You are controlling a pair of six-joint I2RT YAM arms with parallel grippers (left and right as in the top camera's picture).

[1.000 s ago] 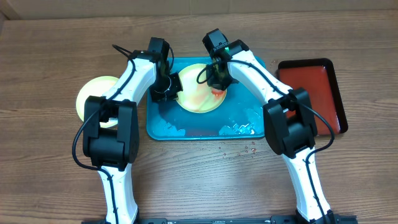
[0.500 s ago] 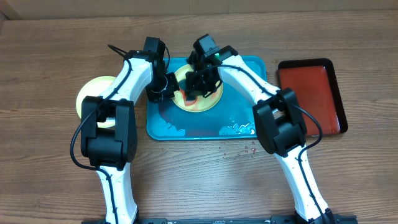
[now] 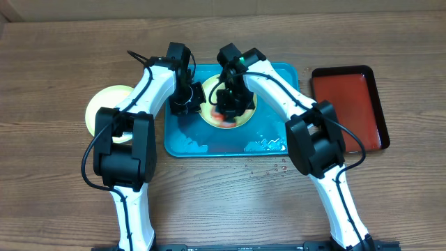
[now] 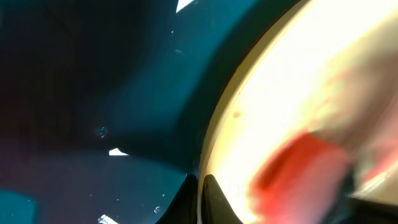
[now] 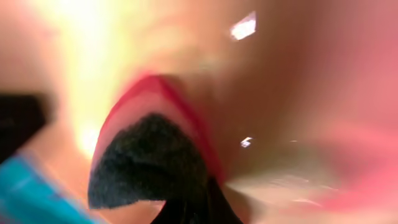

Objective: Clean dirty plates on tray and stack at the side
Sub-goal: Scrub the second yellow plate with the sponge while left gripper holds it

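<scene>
Sitting in the turquoise tray, smeared plate, dark sponge on it

Matt wood-grain table — glossy plastic tray, smooth shiny plate.

Robotics laboratory work station, viewed from above. Two white-and-black jointed arms, the left arm and the right arm, rise from a dark mounting rail at the near edge of a wood-grain table. Loose black cables loop along their links. The household items laid out are plain tableware. A turquoise tray carries wet patches and one plate. A second plate lies on the bare table to the left, and a red tray with a black rim lies to the right. A brown, cardboard-coloured strip borders the far edge of the table.
</scene>
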